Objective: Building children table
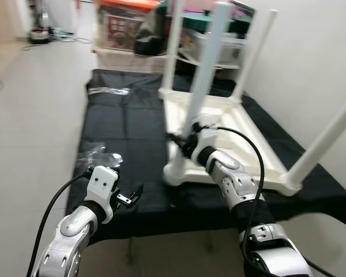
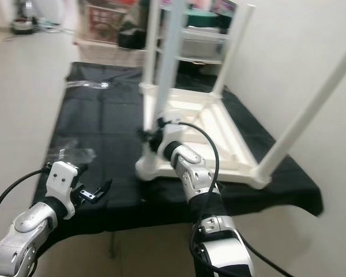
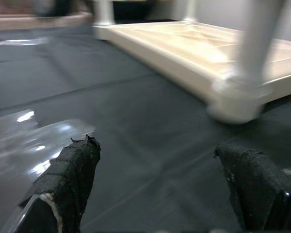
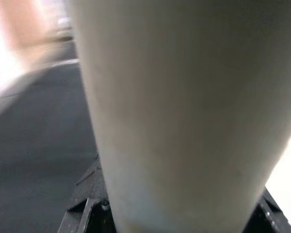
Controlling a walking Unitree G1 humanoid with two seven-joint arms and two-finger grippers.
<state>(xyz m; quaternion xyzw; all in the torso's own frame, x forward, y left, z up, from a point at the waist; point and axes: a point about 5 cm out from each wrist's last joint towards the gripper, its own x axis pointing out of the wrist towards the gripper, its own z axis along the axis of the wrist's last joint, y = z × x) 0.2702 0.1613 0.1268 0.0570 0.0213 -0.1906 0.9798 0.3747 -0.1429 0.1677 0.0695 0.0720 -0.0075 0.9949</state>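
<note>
We see a small white plastic children's table (image 1: 230, 124) lying upside down on a black cloth-covered work surface (image 1: 124, 124), its four round white legs pointing upward, close to a pale wall (image 1: 311, 52) on the robot's right. Our right gripper (image 1: 181, 141) reaches forward to the near-left corner of the upturned table and grasps the white table leg (image 1: 203, 81) low down, just above where it meets the frame; in the right wrist view the leg (image 4: 184, 116) sits between the two black fingers (image 4: 87, 213), which press on either side of it. Our left gripper (image 1: 130, 196) hovers over the near edge of the black cloth, apart from the table, its fingers (image 3: 70, 174) spread wide with nothing between them. A crumpled clear plastic bag (image 1: 101, 154) lies on the cloth just ahead of the left gripper. Beyond the far end of the surface stand stacked boxes and bins (image 1: 127, 26), blurred.
</note>
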